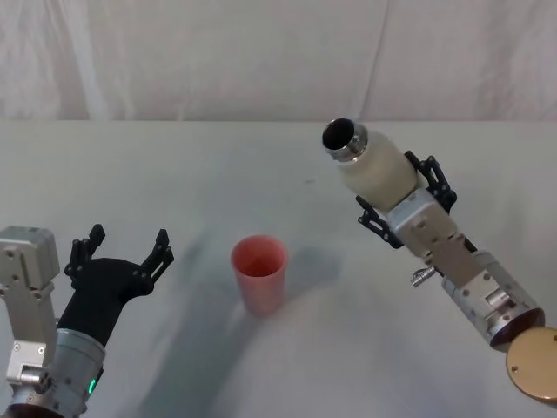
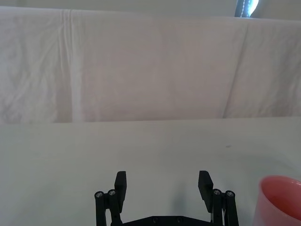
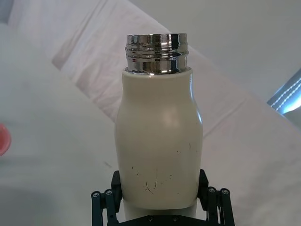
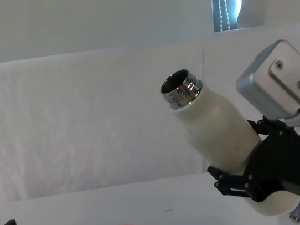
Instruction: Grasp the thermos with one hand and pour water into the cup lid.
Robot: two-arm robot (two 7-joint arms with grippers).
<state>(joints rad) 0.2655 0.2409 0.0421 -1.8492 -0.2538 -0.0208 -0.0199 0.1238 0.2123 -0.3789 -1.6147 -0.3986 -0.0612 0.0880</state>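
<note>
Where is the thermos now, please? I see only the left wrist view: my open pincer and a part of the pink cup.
Observer: The right pincer holds the thermos in the air, to the right of the cup lid.
Operator: Is the bottle upright?
Observer: No. In the chest view the thermos is tilted, with its steel neck pointing up and to the left, toward the cup's side.
Operator: Is the neck above the cup already?
Observer: Not yet. In the head view the neck is still to the right of the cup lid and farther back.
</note>
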